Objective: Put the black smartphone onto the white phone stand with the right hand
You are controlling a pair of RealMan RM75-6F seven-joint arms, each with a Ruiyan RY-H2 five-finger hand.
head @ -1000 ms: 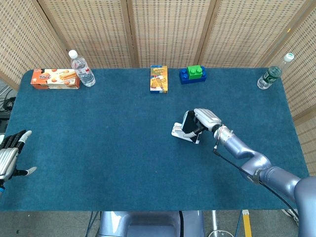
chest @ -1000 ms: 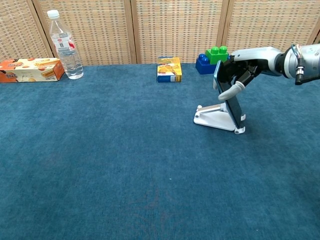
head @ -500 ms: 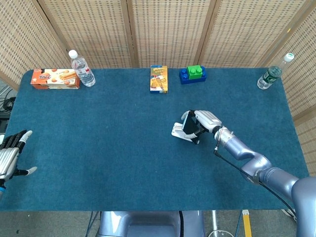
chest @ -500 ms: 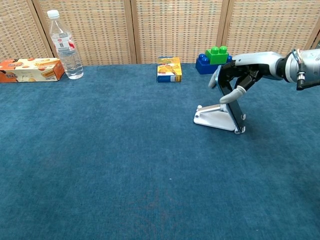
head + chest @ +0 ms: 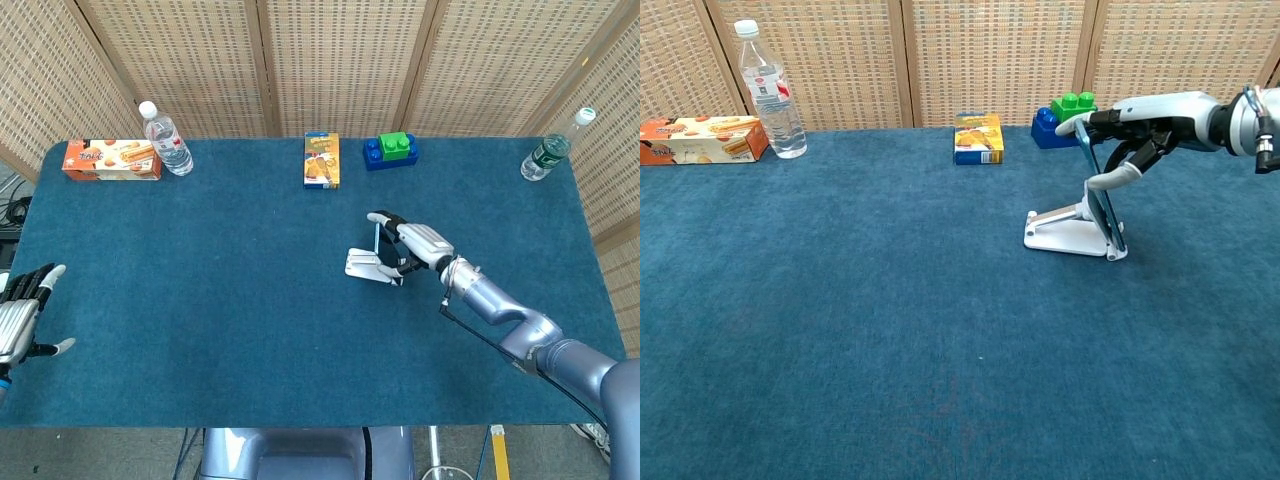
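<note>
Two hands: in view.
Right hand [image 5: 1128, 135]: fingers opening around black smartphone [image 5: 1098, 200].
Smartphone: tilted, leaning on white phone stand [image 5: 1065, 234].
Left hand [image 5: 20, 318]: fingers apart, holding nothing, at surface [image 5: 200, 300] edge.

A table covered in blue cloth [image 5: 230, 300] carries everything. At about twelve o'clock along its far edge stand a yellow snack box [image 5: 321, 159] and, just beside it toward one o'clock, a blue and green toy block [image 5: 391, 151]. At ten o'clock lie an orange biscuit box [image 5: 111, 160] and a clear water bottle [image 5: 166, 139], close together. At two o'clock stands a green-labelled bottle [image 5: 552, 149]. Right of centre sits the white phone stand [image 5: 1068, 235].
</note>
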